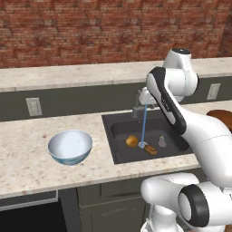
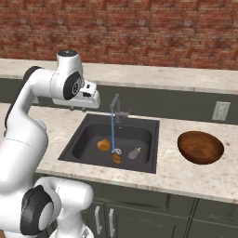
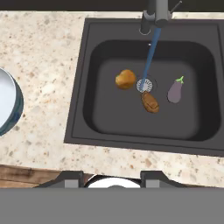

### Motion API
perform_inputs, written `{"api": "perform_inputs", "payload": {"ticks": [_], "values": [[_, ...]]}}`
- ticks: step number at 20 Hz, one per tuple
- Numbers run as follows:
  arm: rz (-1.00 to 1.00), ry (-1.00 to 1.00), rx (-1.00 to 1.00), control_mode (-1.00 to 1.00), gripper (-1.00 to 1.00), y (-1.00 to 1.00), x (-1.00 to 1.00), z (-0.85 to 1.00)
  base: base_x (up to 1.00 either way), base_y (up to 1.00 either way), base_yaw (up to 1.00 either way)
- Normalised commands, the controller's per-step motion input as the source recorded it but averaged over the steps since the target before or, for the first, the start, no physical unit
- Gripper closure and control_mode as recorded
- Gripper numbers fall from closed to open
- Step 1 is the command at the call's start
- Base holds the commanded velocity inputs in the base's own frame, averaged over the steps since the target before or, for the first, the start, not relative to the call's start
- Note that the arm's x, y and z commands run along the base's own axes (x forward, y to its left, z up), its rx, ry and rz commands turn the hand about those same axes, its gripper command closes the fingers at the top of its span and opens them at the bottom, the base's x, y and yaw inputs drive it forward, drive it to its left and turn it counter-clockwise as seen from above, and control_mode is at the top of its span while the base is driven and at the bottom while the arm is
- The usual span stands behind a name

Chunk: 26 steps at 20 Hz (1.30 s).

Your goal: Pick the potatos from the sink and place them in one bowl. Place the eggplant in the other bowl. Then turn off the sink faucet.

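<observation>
Hovering high over the sink (image 3: 144, 127), the gripper (image 3: 113, 176) holds nothing; can't tell how wide its jaws stand. Below, water runs from the faucet (image 3: 155, 15) onto the drain (image 3: 144, 85). Both potatoes (image 3: 125, 79) sit beside it, eggplant (image 3: 176, 92) nearby. Pale bowl (image 1: 70, 147) sits on the counter (image 1: 27, 158) left of the sink, brown bowl (image 2: 200, 147) right.

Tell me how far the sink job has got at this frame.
Nothing looks done: both potatoes and the eggplant lie in the sink, both bowls hold nothing, and the faucet runs. The gripper hangs above the sink holding nothing. Every step remains.
</observation>
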Motion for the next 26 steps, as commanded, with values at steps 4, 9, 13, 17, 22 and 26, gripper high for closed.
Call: {"api": "perform_inputs", "payload": {"ticks": [4, 9, 13, 17, 22, 26], "values": [[0.0, 0.0, 0.0, -1.0, -1.0, 0.0, -0.05, -0.06, 0.0, 0.0, 0.0], [0.0, 0.0, 0.0, -1.0, -1.0, -0.01, -0.12, -0.2, 0.0, 0.0, 0.0], [0.0, 0.0, 0.0, -1.0, -1.0, -0.04, -0.13, -0.24, 0.0, 0.0, 0.0], [0.0, 0.0, 0.0, -1.0, -1.0, -0.09, -0.19, -0.25, 0.0, 0.0, 0.0], [0.0, 0.01, 0.0, -1.0, -1.0, -0.19, -0.26, -0.24, 0.0, 0.0, 0.0], [0.0, 0.01, 0.0, -1.0, -1.0, -0.24, -0.29, -0.21, 0.0, 0.0, 0.0]]}}
